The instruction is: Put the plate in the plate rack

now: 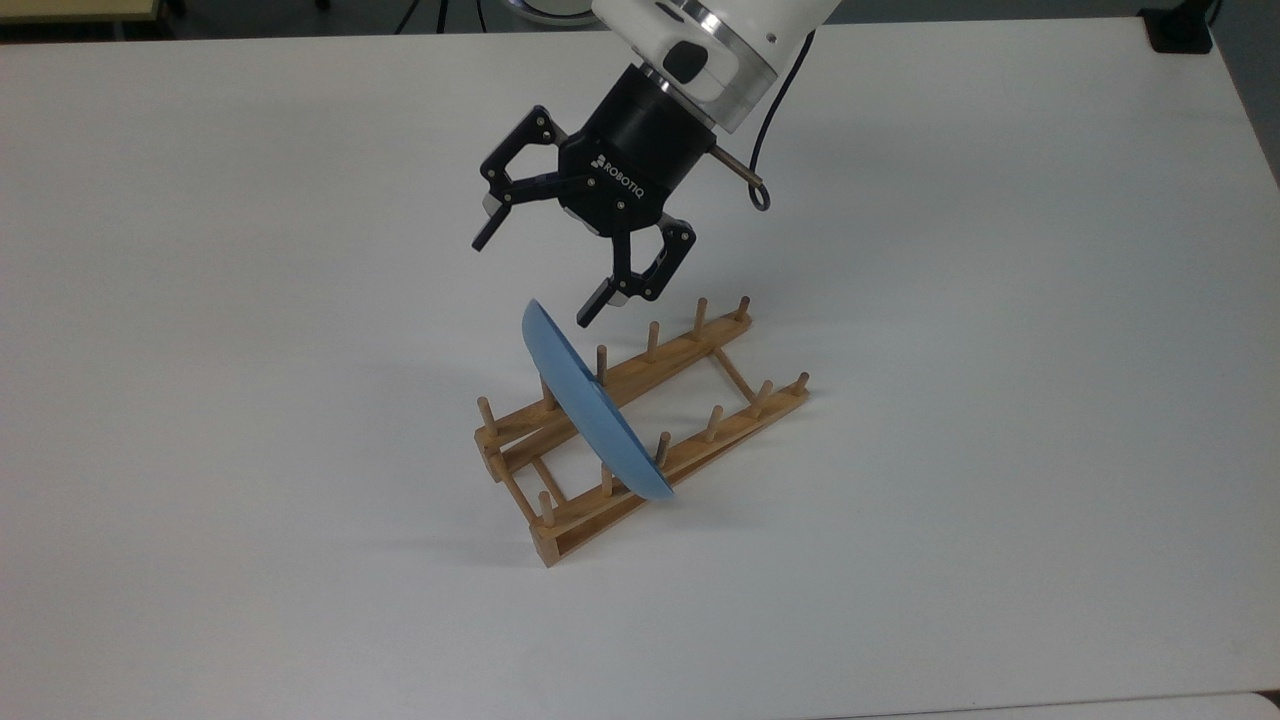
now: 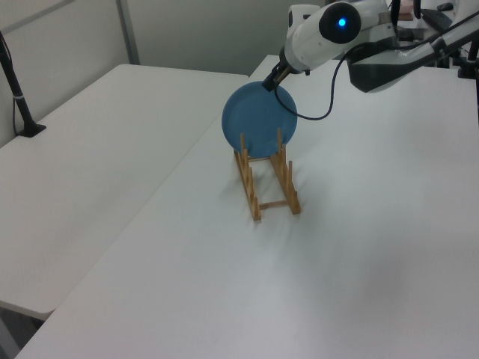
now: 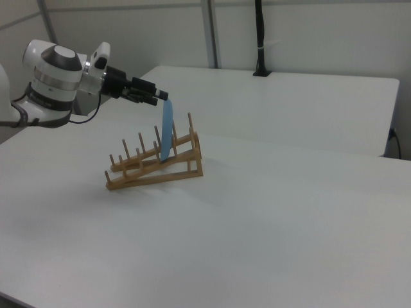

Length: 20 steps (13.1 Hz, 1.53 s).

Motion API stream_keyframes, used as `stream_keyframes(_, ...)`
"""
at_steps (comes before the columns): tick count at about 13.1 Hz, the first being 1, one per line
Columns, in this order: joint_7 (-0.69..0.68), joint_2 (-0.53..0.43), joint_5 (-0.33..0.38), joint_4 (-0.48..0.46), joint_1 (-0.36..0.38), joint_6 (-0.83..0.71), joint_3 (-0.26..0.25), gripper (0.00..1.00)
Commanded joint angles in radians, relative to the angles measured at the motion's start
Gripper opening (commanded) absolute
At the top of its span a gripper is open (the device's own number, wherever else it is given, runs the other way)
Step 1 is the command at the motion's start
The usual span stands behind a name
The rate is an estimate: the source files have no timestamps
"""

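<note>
The light-blue plate [image 1: 582, 396] stands on edge in the wooden plate rack [image 1: 730, 432], slotted between pegs near the rack's end on the top view's left and leaning slightly. My gripper [image 1: 532, 282] hangs just above the plate's upper rim, open, with its black fingers spread to either side and nothing between them. From the left view, the plate [image 2: 259, 120] faces the camera, upright across both rails of the rack [image 2: 290, 196], and the gripper [image 2: 268, 81] sits at its top edge. Seen from the right view, the plate [image 3: 167, 135] is edge-on in the rack [image 3: 154, 176] with the gripper [image 3: 160, 96] beside its top.
The rack stands mid-table on a white table [image 1: 1000, 300]. A black cable [image 1: 760, 120] loops down from the wrist. A second white table [image 2: 90, 149] adjoins on the left view's left, with a black post [image 2: 19, 97] on it. A black base [image 1: 1175, 30] sits at the far corner.
</note>
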Motion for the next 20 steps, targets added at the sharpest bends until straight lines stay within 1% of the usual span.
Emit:
stream_keyframes(1,0.024,-0.068,0.062,-0.011,-0.012,0.011,-0.008,1.00)
stream_keyframes(3,0.015,-0.103,0.195,-0.009,-0.026,-0.016,-0.008,1.00)
stream_keyframes(5,-0.014,-0.146,0.325,0.003,-0.035,-0.088,-0.008,1.00)
stream_keyframes(6,-0.043,-0.168,0.417,0.014,-0.038,-0.137,-0.008,1.00)
stream_keyframes(8,-0.170,-0.217,0.652,0.050,-0.038,-0.261,-0.022,1.00)
stream_keyframes(9,-0.240,-0.231,0.777,0.090,-0.041,-0.347,-0.031,1.00)
stream_keyframes(11,-0.342,-0.263,0.983,0.173,-0.084,-0.569,-0.042,1.00)
stream_keyframes(12,-0.348,-0.286,1.022,0.181,-0.088,-0.640,-0.045,1.00)
stream_keyframes(14,-0.376,-0.292,1.035,0.176,-0.089,-0.726,-0.053,1.00)
stream_keyframes(15,-0.453,-0.292,1.070,0.172,-0.096,-0.737,-0.065,1.00)
stream_keyframes(16,-0.529,-0.292,1.085,0.167,-0.107,-0.731,-0.079,1.00)
stream_keyframes(18,-0.748,-0.294,1.082,0.147,-0.136,-0.702,-0.080,1.00)
stream_keyframes(20,-0.972,-0.294,1.088,0.144,-0.186,-0.645,-0.080,1.00)
